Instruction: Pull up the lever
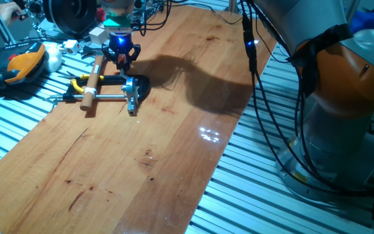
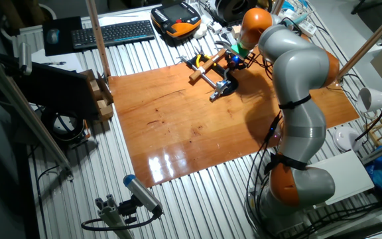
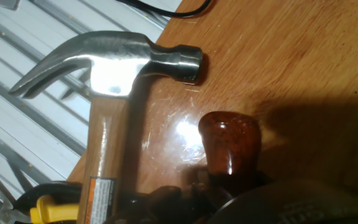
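Observation:
The lever [image 3: 230,144] shows low in the hand view as a glossy reddish-brown rounded arm. Its lower end runs into a dark shape at the frame's bottom edge. In one fixed view the lever [image 1: 123,62] is a small reddish piece right under my gripper [image 1: 122,60], behind the small black clamp [image 1: 132,89]. My gripper [image 2: 233,61] hangs low over the board's far corner, directly at the lever. Its fingers are closed on the lever and hold it.
A claw hammer [image 3: 107,65] with a wooden handle [image 1: 91,82] lies just left of the lever. The clamp's steel rod [image 1: 107,97] lies across the board [image 1: 174,130]. Yellow-handled pliers [image 1: 78,83], a teach pendant [image 1: 24,63] and cables crowd the far edge.

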Robot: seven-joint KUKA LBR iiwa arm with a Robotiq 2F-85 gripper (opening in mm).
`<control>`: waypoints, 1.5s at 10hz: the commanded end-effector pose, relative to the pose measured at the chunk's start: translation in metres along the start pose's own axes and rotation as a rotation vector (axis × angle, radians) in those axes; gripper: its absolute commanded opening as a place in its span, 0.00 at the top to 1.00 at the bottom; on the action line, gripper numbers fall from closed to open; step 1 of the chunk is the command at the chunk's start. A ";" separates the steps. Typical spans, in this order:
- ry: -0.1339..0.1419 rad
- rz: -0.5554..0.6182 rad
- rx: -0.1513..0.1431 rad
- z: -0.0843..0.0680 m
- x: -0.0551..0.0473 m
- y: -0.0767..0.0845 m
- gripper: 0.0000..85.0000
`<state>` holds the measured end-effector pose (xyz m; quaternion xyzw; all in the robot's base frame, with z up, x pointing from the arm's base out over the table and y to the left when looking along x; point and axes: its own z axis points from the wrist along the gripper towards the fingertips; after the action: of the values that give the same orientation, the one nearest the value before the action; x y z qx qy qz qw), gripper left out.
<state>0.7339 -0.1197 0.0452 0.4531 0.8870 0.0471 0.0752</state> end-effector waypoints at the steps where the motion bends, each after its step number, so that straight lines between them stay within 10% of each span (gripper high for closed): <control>1: -0.006 -0.006 0.001 -0.002 0.000 0.000 1.00; 15: -0.023 -0.033 0.076 -0.059 0.006 0.021 1.00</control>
<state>0.7370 -0.1036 0.1063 0.4417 0.8945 0.0064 0.0687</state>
